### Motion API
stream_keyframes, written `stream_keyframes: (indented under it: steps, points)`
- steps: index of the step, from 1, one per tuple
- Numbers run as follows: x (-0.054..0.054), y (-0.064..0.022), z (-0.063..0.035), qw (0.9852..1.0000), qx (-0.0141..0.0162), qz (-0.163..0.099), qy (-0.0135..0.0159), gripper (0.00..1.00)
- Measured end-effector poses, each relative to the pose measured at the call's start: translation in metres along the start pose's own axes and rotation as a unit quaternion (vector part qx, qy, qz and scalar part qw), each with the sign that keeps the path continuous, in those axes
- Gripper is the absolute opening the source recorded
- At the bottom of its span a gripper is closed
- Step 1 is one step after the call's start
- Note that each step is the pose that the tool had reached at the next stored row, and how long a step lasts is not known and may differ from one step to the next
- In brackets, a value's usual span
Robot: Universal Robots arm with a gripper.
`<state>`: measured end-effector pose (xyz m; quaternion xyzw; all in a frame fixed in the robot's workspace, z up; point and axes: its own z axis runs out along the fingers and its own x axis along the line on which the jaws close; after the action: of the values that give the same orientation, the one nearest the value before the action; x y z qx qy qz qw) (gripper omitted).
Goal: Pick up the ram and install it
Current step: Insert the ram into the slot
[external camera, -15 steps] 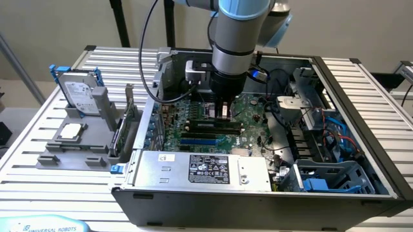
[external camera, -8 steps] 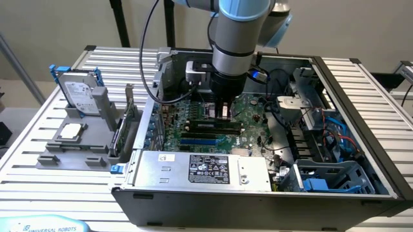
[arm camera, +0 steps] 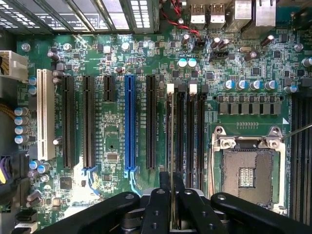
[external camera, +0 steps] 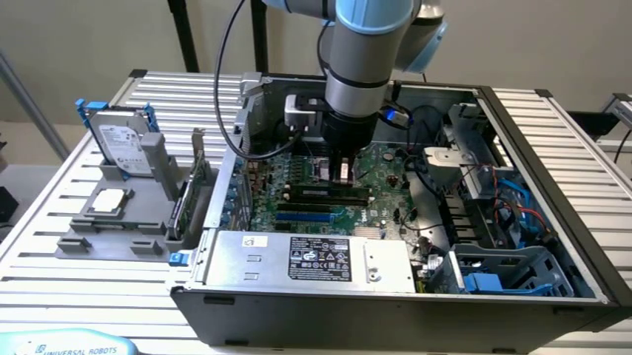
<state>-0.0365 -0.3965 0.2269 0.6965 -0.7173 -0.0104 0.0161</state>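
**Tight room over the memory slots inside the open computer case**

The gripper [arm camera: 171, 204], closed on the edge-on ram [arm camera: 171, 146], hangs low over the motherboard [external camera: 326, 185] with the arm [external camera: 360, 66] filling the space above it. Beside the ram run the other memory slots [arm camera: 195, 141], packed close; the empty processor socket [arm camera: 248, 165] lies flat just past them and leaves open air. Nearer the exterior view's bottom the power supply [external camera: 316, 259] rises as a wall. Loose cables [external camera: 434, 177] and a drive cage [external camera: 504, 274] crowd the exterior view's right.
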Motion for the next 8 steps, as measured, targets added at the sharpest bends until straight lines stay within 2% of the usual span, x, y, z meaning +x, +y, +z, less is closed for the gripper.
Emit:
stream_keyframes:
  steps: [8]
  points:
    - [-0.0019,0.0001,0.0021,1.0,-0.0001,0.0,0.0009,0.13]
